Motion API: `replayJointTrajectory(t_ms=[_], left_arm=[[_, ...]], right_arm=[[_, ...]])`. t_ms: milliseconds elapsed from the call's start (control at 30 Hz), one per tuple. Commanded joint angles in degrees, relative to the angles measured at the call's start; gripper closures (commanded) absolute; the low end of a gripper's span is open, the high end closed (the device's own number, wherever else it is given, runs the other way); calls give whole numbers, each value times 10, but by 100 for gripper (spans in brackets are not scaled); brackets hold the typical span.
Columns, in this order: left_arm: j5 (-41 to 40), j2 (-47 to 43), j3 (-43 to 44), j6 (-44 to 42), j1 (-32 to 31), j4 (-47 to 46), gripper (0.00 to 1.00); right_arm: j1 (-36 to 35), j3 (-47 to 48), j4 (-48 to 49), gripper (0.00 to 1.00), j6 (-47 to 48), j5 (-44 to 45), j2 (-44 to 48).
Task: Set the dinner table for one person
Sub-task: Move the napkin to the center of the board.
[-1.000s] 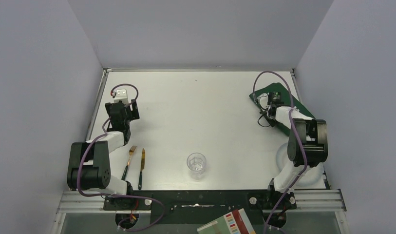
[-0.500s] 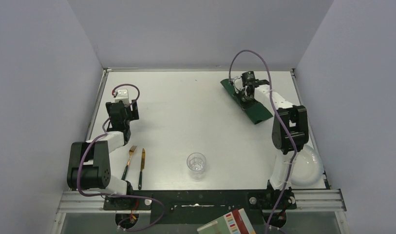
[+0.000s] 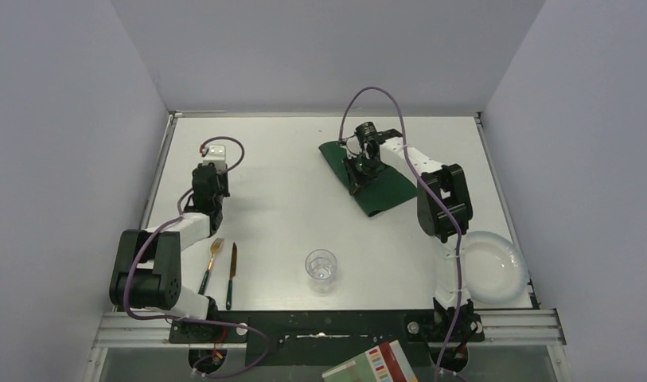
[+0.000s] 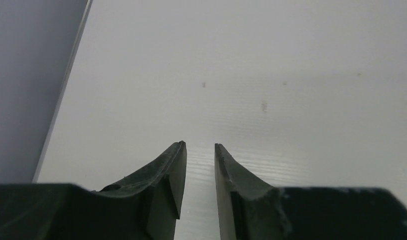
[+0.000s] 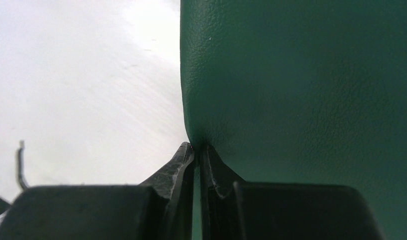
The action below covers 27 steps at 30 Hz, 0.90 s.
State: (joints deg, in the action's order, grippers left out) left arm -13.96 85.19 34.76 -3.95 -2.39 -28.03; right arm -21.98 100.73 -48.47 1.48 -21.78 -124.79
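Dinner table (image 3: 288,207), right claw (image 5: 197,147) pinching green placemat (image 5: 301,75), seemingly its edge

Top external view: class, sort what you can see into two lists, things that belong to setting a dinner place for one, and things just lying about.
Belongs to the job:
dinner table
green placemat, pinched in the right gripper
white plate
clear cup
fork
knife

Just lying about:
colourful booklet, below the table's near edge
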Motion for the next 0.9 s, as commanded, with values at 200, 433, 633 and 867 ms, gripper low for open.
replayJointTrajectory(t_ms=[200, 433, 633, 867], left_arm=[[-53, 28, 70, 31, -83, -14, 80], [161, 50, 129, 252, -57, 68, 52], [273, 123, 138, 435, -86, -67, 90], [265, 264, 269, 561, -135, -39, 100]], right_arm=[[-40, 107, -38, 29, 3, -199, -19], [48, 99, 71, 10, 16, -149, 114], [189, -43, 82, 32, 86, -108, 155], [283, -144, 66, 51, 152, -163, 144]])
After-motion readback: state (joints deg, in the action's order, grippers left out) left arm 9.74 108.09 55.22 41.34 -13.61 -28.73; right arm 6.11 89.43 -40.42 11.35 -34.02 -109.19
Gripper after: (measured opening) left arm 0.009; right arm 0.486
